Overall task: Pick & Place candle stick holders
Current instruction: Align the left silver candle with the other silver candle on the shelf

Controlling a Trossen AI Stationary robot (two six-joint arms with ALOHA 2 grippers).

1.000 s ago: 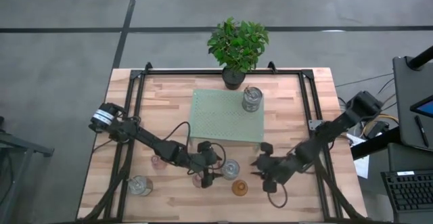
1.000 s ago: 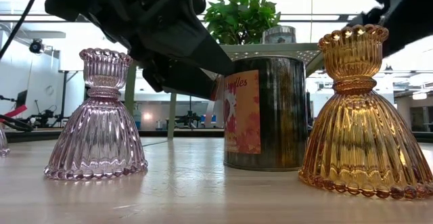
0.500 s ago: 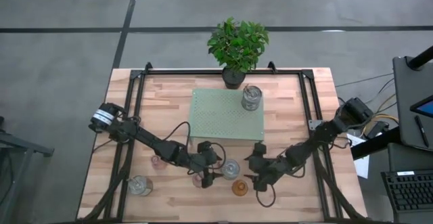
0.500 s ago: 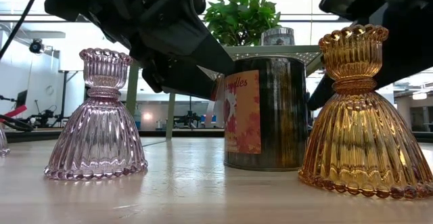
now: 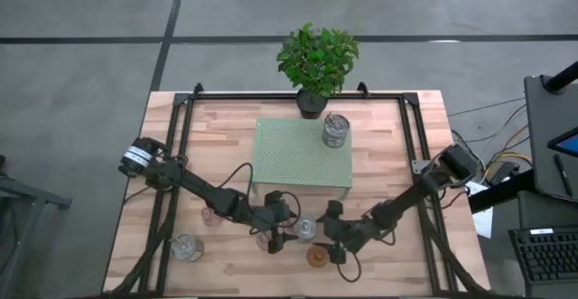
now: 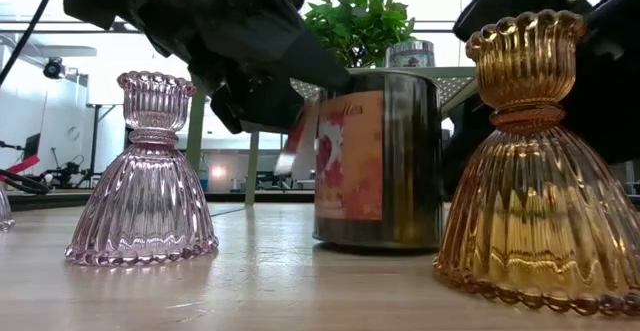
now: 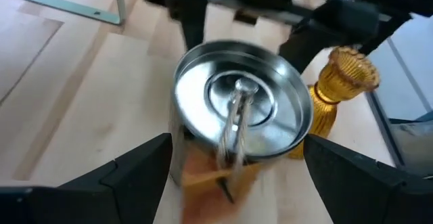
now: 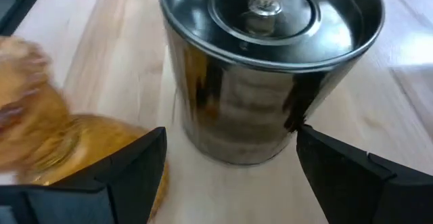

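Note:
A silvery tin holder with an orange label (image 5: 307,229) stands on the wood at the near middle. My left gripper (image 5: 291,229) is open, and its fingers stand on either side of the tin (image 7: 237,109). My right gripper (image 5: 327,236) is open too and faces the tin (image 8: 270,68) from the table's right. The amber glass holder (image 5: 317,256) stands just near of it and is tilted (image 6: 525,171). A pink glass holder (image 6: 145,181) stands upright to the left. My left gripper has a finger (image 7: 135,173) close beside the tin's wall; whether it touches, I cannot tell. My right gripper has the outer side of one finger (image 8: 101,176) against the amber holder's skirt (image 8: 61,143), coming level from the table's right. The holder leans, with its base on the table. Whether the fingers touch the tin, I cannot tell.
A second pink holder (image 5: 211,216) and a silvery holder (image 5: 187,247) stand at the near left. Another silvery holder (image 5: 336,131) stands on the green mat (image 5: 289,154). A potted plant (image 5: 316,60) stands at the far edge.
My right gripper has gone toward the table's left, up to the tin and the amber holder. The tin has slid a little toward the table's left. The amber holder has shifted toward the near edge and tipped.

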